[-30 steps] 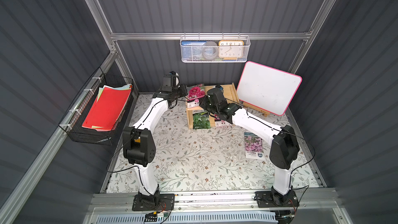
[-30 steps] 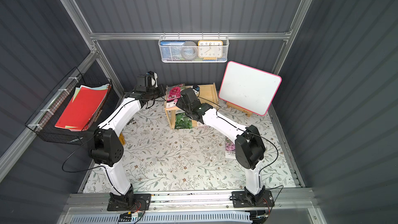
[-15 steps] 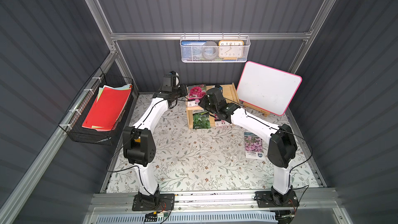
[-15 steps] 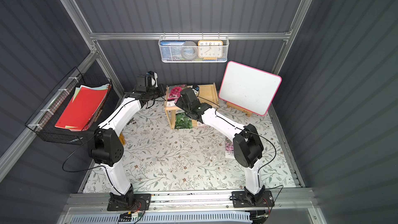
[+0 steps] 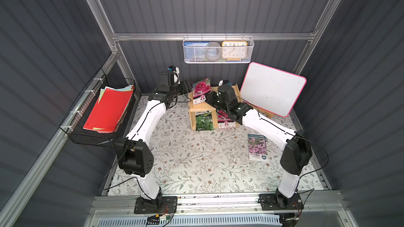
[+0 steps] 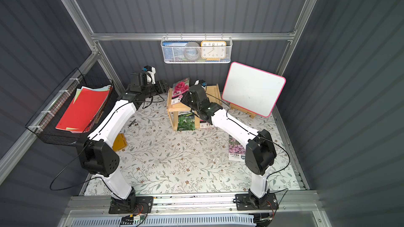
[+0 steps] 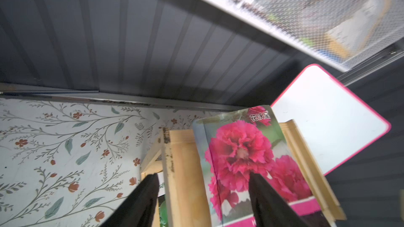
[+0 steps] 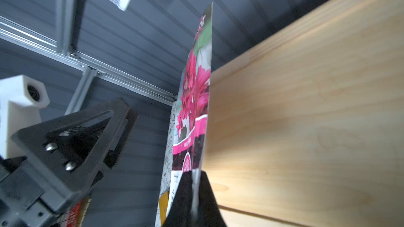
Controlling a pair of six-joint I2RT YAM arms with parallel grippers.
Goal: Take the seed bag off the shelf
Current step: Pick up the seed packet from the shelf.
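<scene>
Pink-flowered glossy seed bag [image 5: 201,88], pinched in my right claw [image 8: 194,176], tilts over the light bamboo-wood shelf [image 7: 183,167]. My left claw [image 7: 203,177] is spread.

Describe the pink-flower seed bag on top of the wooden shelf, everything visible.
The glossy, thin rectangular seed bag, printed with magenta blooms on green above a pink-and-white label band, stands tilted up over the top board of the light wooden shelf rather than lying flat. The right end effector is shut on its lower edge, pinching the sheet. The open left end effector straddles its side; whether it touches the bag cannot be told.
</scene>
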